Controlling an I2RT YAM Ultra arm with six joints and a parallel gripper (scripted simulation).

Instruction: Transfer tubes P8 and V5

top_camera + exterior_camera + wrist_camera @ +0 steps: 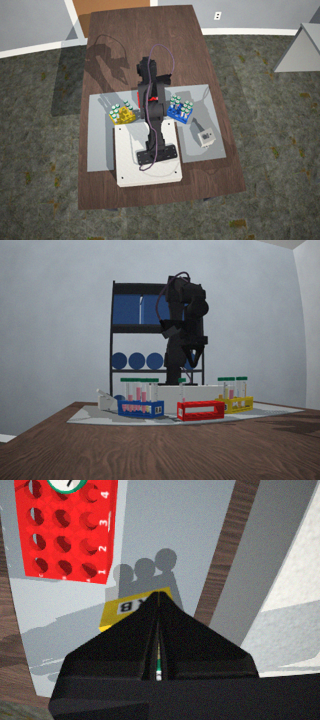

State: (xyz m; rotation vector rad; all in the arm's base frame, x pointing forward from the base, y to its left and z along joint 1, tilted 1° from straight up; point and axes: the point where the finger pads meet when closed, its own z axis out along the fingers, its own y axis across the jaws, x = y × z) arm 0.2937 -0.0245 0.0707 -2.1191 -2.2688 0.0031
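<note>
My gripper [192, 363] is shut and empty. It hangs high above the bench mat, over the gap between the red rack QR [200, 413] and the yellow rack RB [231, 403]. In the wrist view the closed fingers [159, 640] point down, with the RB label [130, 607] just beyond them. The blue rack RA [140, 410] holds several green-capped tubes. RB [122, 113] holds several tubes too. I cannot read a P8 label.
The white DONE button box [208, 136] sits on the mat to the right of RA [179, 109]. The arm's white base plate [147, 155] lies behind the racks in the side view. A dark shelf unit [155, 338] stands behind the arm in the side view.
</note>
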